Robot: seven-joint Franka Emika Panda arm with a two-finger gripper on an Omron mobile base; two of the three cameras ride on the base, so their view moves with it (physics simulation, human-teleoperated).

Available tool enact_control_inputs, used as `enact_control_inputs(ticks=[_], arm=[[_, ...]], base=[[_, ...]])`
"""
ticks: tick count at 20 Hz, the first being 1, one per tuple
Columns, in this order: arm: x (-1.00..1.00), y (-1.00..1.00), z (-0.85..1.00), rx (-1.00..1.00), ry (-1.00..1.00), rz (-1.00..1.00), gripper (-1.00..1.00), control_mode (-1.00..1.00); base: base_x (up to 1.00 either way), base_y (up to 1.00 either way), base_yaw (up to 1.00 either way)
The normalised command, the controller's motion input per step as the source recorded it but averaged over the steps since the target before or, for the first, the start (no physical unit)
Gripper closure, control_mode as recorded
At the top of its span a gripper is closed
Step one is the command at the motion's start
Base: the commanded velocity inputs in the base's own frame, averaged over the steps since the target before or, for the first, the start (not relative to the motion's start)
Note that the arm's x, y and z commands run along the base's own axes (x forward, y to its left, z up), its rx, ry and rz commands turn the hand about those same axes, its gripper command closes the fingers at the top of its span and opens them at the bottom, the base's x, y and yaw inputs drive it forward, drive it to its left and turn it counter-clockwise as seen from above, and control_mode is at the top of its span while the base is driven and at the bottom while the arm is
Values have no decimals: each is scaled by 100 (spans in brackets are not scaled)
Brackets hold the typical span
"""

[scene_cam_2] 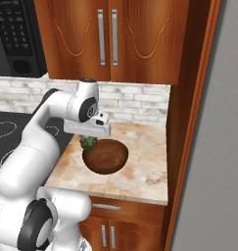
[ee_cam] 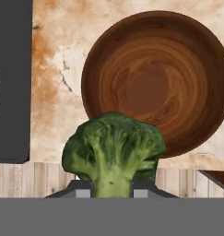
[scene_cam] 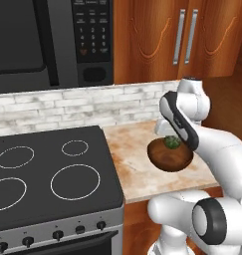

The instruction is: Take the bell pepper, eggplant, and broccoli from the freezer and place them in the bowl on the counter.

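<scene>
Right, your jaws [ee_cam: 112,191] were clamped on the broccoli [ee_cam: 114,150] by its stalk, florets pointing away from the hand. In the hand view the clump sat in front of the bowl's near rim, overlapping its edge, not centred over the hollow. The bowl [ee_cam: 155,80] looked bare inside: no red or purple veg in it that you could see. It rested on the beige marbled countertop [ee_cam: 58,83], with the black stove top [ee_cam: 12,78] just beside it along one side.

From the base views, the broccoli [scene_cam_2: 87,142] hung under the hand at the bowl's [scene_cam_2: 107,157] stove-side rim. You could not tell whether it touched the rim. Behind the bowl ran the pale brick backsplash [scene_cam: 82,107]; above that, the black microwave [scene_cam: 53,40] and the reddish wooden wall cabinets [scene_cam_2: 110,39].
</scene>
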Motion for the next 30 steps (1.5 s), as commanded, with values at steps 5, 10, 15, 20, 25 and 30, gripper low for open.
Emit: enact_control_inputs(ticks=[5,10,15,20,25,30], arm=[[22,-7,-73,-1,-10,1,100,-100],[26,-12,-40,0,-1,1,100,-100],[15,-15,-37,0,0,0,100,-100],[2,-8,-32,0,0,0,100,-100],[2,-2,-19,0,0,0,100,-100],[5,-3,-26,0,0,0,-100,-100]], base=[[0,0,0],[0,0,0],[0,0,0],[0,0,0],[0,0,0],[0,0,0]])
